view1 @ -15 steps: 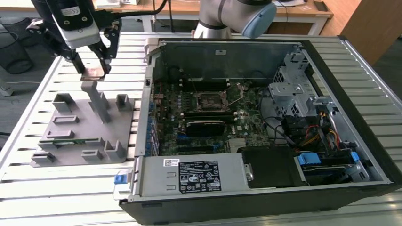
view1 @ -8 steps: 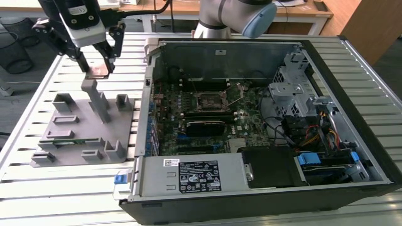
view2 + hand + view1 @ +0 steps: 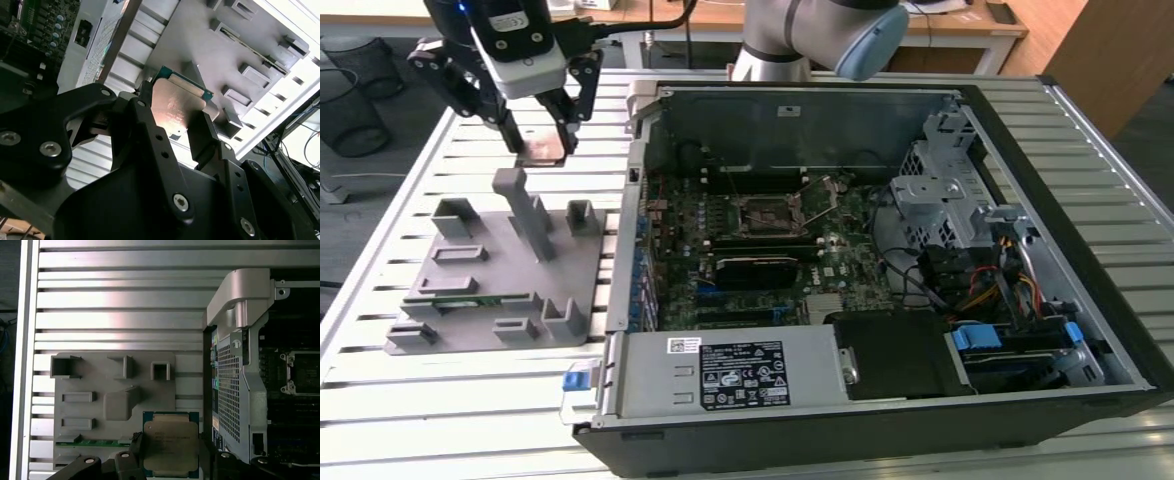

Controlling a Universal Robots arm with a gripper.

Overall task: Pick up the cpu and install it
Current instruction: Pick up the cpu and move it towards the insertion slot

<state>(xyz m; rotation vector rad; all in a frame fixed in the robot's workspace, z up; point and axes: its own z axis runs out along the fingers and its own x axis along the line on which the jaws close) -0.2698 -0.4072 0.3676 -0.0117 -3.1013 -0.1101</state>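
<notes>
You have the claw (image 3: 543,144) pinching the cpu (image 3: 170,442) by two opposite edges, above the grey fixture (image 3: 480,290) on the desk (image 3: 454,405), beside the open computer case (image 3: 854,440)

Pose: gripper (image 3: 544,148) hangs fingers-down, clamped.
Black fingers (image 3: 202,132) press opposite edges of the cpu (image 3: 170,442); arm (image 3: 814,35) reaches toward the exterior view's left.

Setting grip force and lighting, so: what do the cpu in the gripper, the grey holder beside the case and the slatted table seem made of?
The cpu: metal lid, smooth silver-grey, catching light; thin green rim, likely circuit board. The grey holder: flat matte grey throughout, probably moulded or printed plastic. The table: ribbed slats with satin sheen, probably aluminium.
</notes>
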